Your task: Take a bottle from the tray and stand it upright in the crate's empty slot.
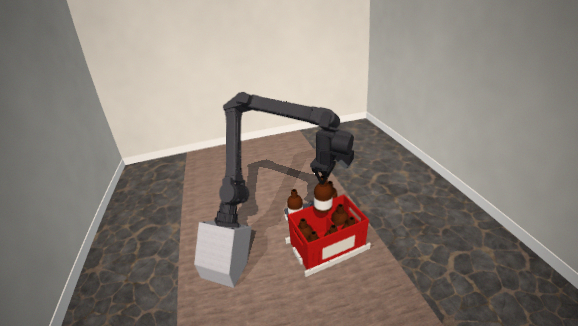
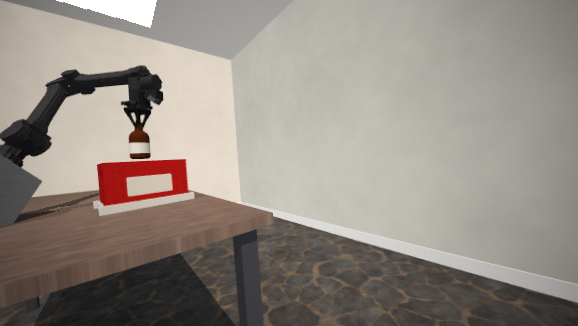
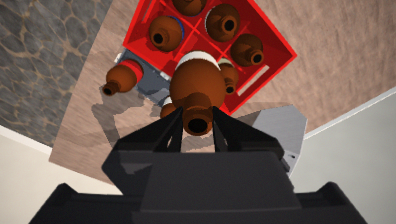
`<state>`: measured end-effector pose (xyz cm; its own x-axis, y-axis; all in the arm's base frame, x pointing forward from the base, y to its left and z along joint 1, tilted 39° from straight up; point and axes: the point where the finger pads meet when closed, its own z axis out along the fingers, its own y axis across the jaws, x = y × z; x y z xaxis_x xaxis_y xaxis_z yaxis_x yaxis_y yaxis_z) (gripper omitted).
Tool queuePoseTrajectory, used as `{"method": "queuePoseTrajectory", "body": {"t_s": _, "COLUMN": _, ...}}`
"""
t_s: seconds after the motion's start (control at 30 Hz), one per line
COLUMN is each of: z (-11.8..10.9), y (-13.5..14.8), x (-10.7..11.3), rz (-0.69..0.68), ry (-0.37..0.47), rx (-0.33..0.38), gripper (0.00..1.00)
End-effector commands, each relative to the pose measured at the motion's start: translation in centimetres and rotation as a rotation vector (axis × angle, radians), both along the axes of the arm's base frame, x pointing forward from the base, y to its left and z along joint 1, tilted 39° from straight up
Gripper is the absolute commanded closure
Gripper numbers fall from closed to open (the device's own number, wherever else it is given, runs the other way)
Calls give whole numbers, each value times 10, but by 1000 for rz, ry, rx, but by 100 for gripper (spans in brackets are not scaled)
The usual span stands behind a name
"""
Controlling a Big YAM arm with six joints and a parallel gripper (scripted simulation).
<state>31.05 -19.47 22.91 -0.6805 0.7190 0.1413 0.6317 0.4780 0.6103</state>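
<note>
Transport step: jaws of the gripper (image 3: 196, 121) pinch the neck of the bottle (image 2: 139, 144), which hangs upright just above the far edge of the red crate (image 2: 142, 181); next, align over the empty slot and lower.

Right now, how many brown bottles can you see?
8: one held bottle in the gripper above the crate; five crate bottles; one tray bottle; seemingly another half hidden behind the held one. More may be hidden.
</note>
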Motion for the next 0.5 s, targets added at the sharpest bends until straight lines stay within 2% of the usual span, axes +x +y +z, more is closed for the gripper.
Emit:
{"method": "queuePoseTrajectory", "body": {"t_s": 0.0, "z": 15, "y": -24, "x": 4, "rz": -23, "ry": -48, "rx": -54, "gripper": 100}}
{"method": "queuePoseTrajectory", "body": {"t_s": 0.47, "z": 11, "y": -21, "x": 1, "rz": -23, "ry": -43, "rx": -48, "gripper": 100}}
